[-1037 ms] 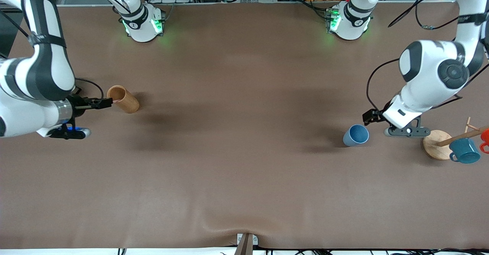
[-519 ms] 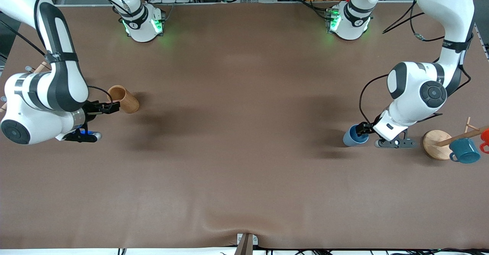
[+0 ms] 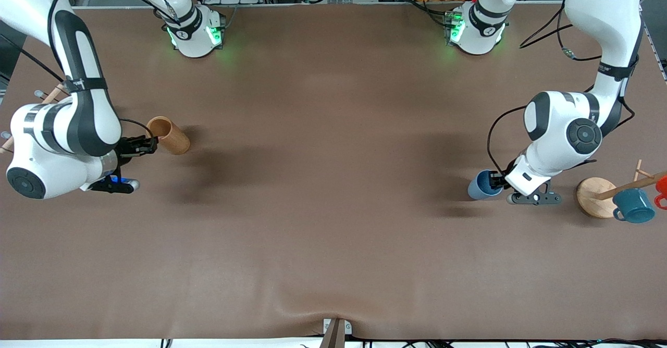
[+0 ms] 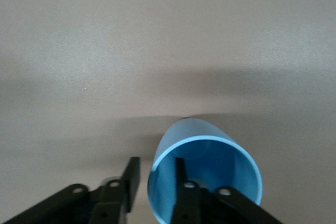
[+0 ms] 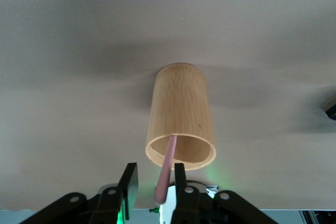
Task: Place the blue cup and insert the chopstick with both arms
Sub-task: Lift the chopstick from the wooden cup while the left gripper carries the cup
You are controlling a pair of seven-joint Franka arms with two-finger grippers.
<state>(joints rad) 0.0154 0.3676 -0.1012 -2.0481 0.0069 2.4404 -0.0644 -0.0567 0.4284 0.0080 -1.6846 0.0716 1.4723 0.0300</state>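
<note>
The blue cup (image 3: 480,185) (image 4: 202,161) stands upright toward the left arm's end of the table. My left gripper (image 3: 497,180) (image 4: 156,174) is at its mouth. One finger is inside the cup and one outside, with small gaps still showing either side of the wall. The pink chopstick (image 5: 167,169) sticks out of a brown wooden cylinder (image 3: 169,135) (image 5: 181,114) standing upright at the right arm's end. My right gripper (image 3: 147,144) (image 5: 155,179) straddles the chopstick's free end, which rests by one finger with a gap to the other.
A mug rack on a round wooden base (image 3: 594,198) stands beside the left gripper, at the table's end. It carries a teal mug (image 3: 633,206) and a red mug (image 3: 662,186). A wooden rod (image 3: 52,94) shows at the right arm's table edge.
The left gripper moved from beside the blue cup to its mouth and slid one finger inside. The right gripper came down around the chopstick. Both pairs of jaws have narrowed.
</note>
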